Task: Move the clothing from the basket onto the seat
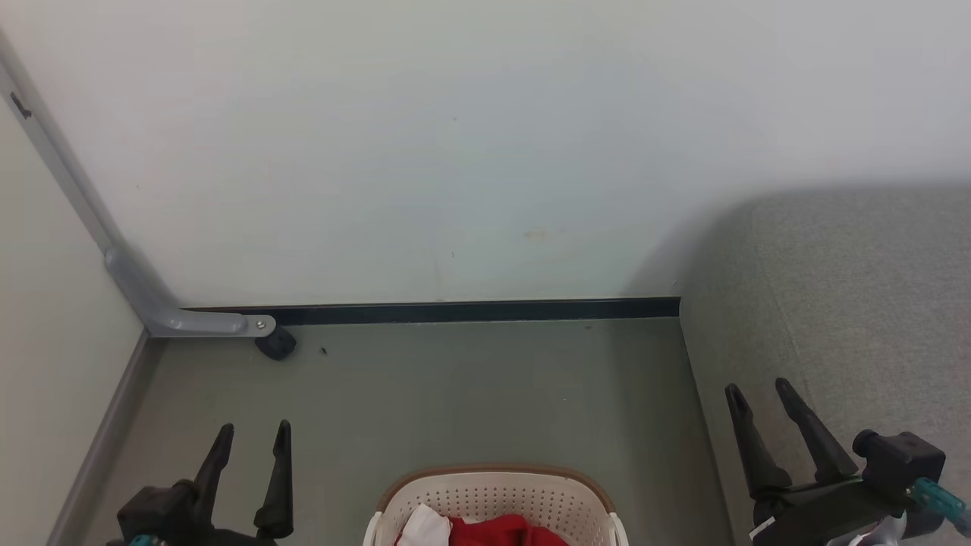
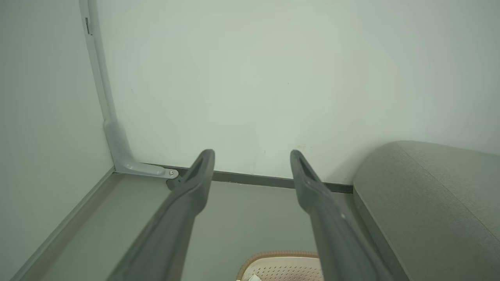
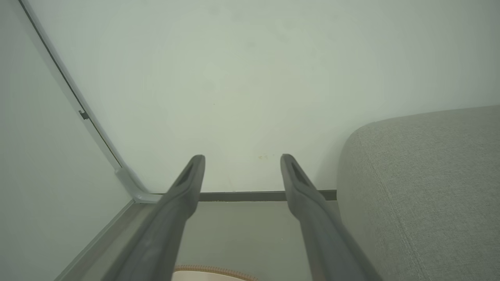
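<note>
1. Sitting on the floor [image 1: 455,394] at the bottom middle of the head view, the basket [image 1: 497,472] shows its brown rim and rows of small holes. The picture's edge cuts off its near part.
2. The clothing [image 1: 501,529] lies inside the basket: a red heap with a white piece at its left side.
3. The seat [image 1: 857,303] stands to the right of the basket, apart from it, with its far end against the wall [image 1: 455,152].
4. The left gripper [image 1: 255,427] hovers above the floor to the left of the basket. Its fingers are spread wide, with nothing between them.
5. The right gripper [image 1: 757,385] hangs over the seat's near left edge, fingers likewise wide apart and holding nothing.
6. A dark skirting strip [image 1: 470,311] runs along the foot of the wall. In the left corner a grey bracket [image 1: 190,322] ends beside a small black wheel [image 1: 275,345].
7. A small white tag [image 1: 762,527] shows at the right gripper's base. Any print on it is too small to read.
</note>
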Controlling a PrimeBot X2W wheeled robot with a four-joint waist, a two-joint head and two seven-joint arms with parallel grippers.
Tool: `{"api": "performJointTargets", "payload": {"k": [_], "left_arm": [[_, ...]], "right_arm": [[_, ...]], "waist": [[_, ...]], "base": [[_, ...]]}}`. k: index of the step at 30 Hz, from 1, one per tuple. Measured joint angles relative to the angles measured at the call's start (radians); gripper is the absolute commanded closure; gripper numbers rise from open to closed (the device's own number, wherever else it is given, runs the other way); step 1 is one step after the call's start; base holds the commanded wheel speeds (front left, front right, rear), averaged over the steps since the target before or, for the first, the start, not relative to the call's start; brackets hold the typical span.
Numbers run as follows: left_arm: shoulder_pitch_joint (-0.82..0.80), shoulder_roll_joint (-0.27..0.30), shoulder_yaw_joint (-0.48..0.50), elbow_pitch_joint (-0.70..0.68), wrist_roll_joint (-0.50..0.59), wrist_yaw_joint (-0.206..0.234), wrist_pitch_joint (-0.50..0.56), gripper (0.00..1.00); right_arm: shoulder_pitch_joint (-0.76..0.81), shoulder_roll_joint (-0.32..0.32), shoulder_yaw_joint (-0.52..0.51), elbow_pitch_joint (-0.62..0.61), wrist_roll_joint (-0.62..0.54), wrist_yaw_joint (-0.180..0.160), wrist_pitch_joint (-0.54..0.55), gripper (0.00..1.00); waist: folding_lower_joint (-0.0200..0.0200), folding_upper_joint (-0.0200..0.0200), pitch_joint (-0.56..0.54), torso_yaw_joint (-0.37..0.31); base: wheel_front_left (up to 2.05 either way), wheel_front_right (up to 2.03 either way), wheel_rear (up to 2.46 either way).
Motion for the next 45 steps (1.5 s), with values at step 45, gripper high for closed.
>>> {"api": "performJointTargets", "payload": {"k": [45], "left_arm": [[-0.085, -0.030, -0.011, -0.011, 0.118, -0.042, -0.030, 0.00]], "right_arm": [[-0.066, 0.015, -0.051, -0.033, -0.112, 0.000, -0.029, 0.00]], "waist": [[0.0000, 0.0000, 0.166, -0.027]], "base": [[0.00, 0.00, 0.00]]}}
